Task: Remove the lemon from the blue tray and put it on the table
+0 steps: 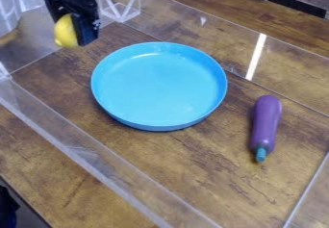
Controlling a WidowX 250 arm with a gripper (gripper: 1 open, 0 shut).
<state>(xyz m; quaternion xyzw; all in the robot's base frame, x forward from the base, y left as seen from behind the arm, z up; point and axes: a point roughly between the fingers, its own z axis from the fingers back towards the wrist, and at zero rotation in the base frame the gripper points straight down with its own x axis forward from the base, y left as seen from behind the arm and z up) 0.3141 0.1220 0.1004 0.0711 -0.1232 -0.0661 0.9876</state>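
Camera view: black gripper [69,25] jaws clamping small yellow lemon [64,30], hanging clear of empty round blue plastic tray [160,85], over dark wood-plank table [167,164], likely for set-down.

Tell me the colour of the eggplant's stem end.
Teal-green; the eggplant body is purple, in the single camera view.

A purple eggplant [264,125] lay lengthwise at the right, green stem nearest the camera. Clear acrylic panels [77,145] stood around it.
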